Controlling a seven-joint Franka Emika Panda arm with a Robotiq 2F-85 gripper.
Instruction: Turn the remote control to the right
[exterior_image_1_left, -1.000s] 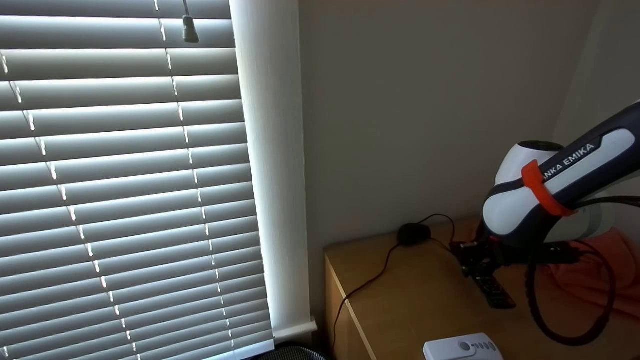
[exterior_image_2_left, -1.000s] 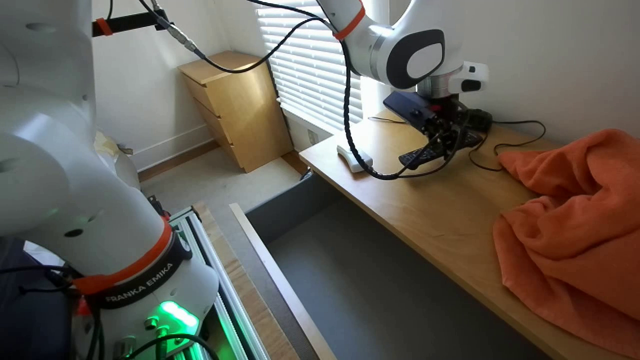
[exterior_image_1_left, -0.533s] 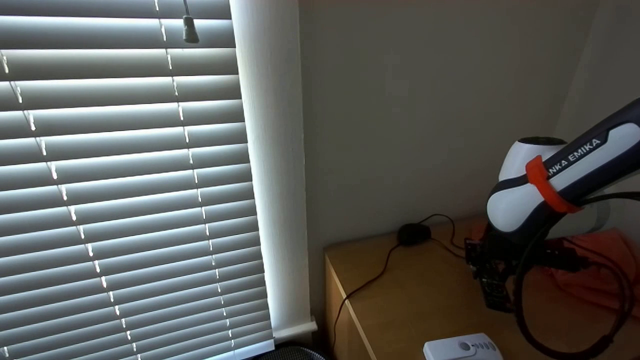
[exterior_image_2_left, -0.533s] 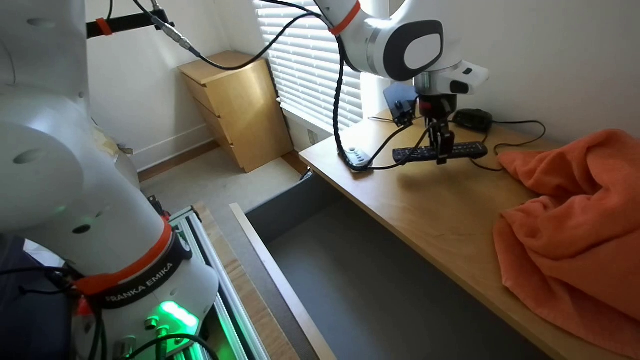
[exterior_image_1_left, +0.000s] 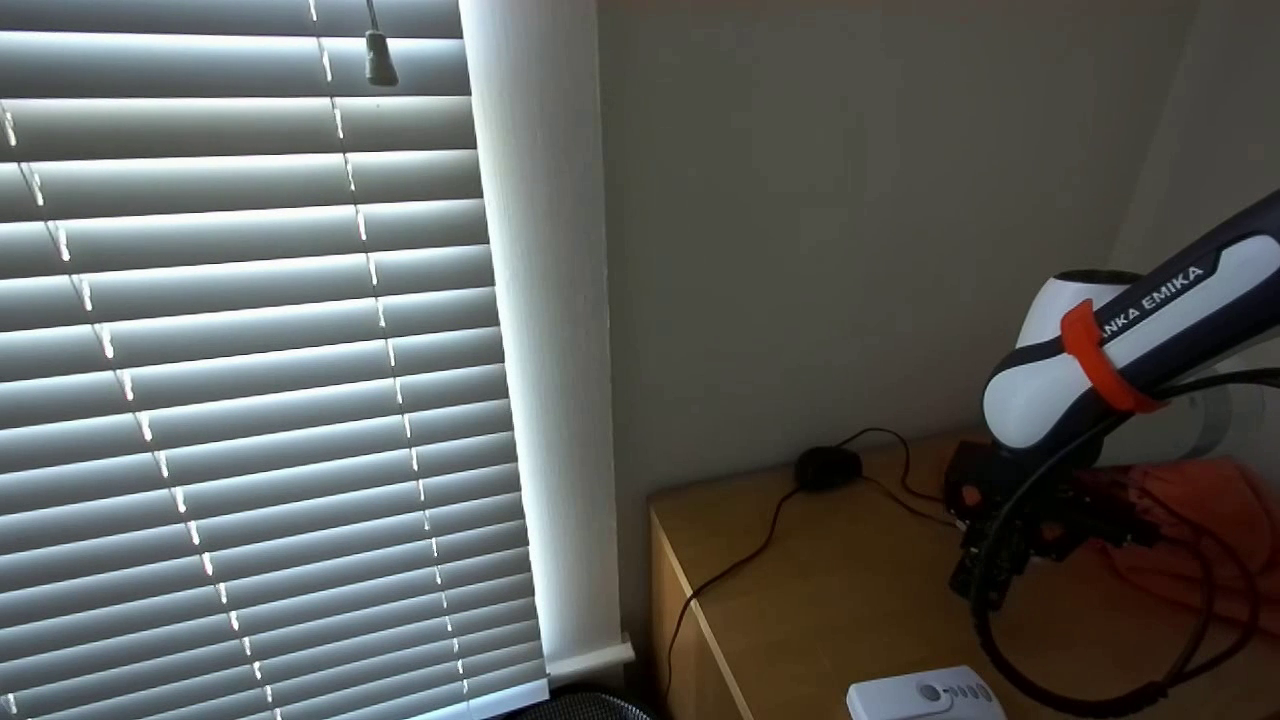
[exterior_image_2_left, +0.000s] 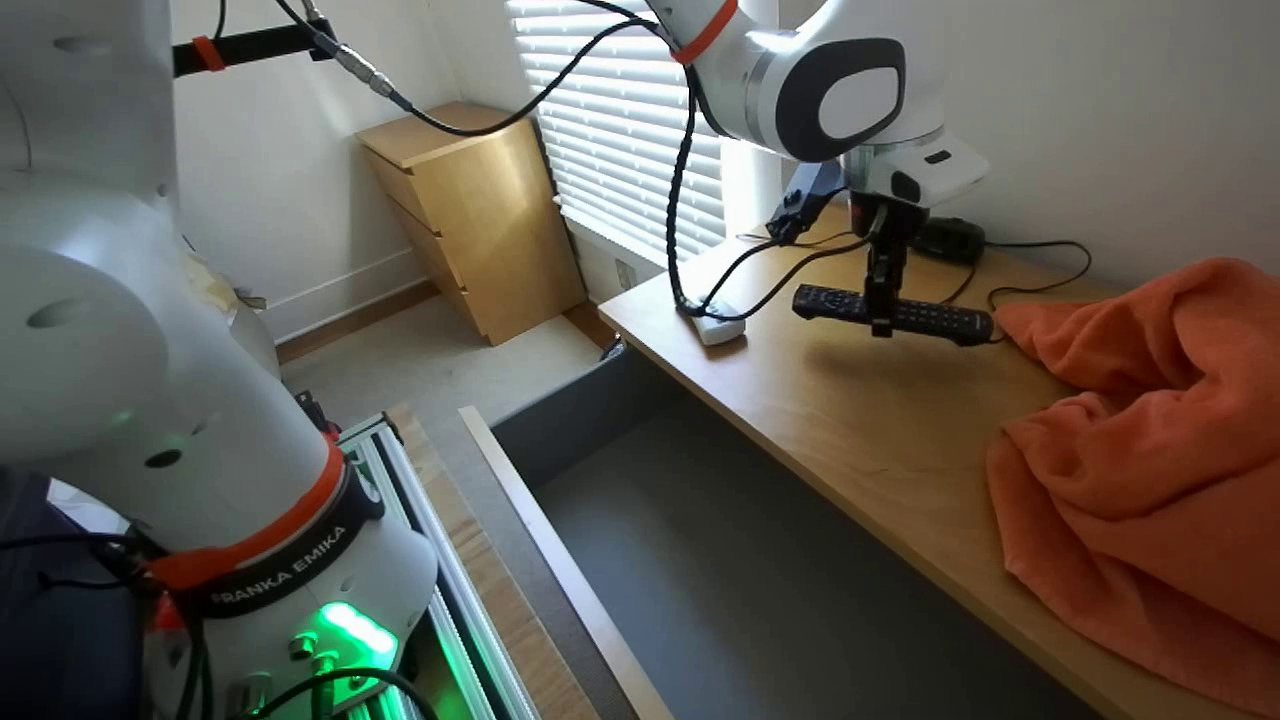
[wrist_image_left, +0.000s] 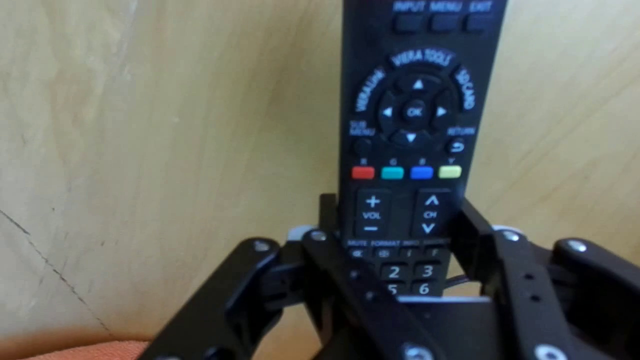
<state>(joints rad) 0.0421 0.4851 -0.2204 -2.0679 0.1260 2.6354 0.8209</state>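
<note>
The remote control is a long black bar with many buttons, held level above the wooden top, with its shadow below it. My gripper points down and is shut across its middle. In the wrist view the remote stands nearly upright, face to the camera, its upper end cut off by the frame. The fingers press both long sides near the volume and channel keys; my gripper hides its lower end. In an exterior view the gripper and remote blend into one dark shape behind the cable loop.
An orange cloth lies close to the remote's right end. A white flat box sits near the left edge, partly behind the arm's cable. A black puck with thin cable lies by the wall. An open grey drawer is in front.
My gripper has turned with the remote in it: in an exterior view the remote's right end has swung down and toward the cloth. The arm has also shifted slightly right.
</note>
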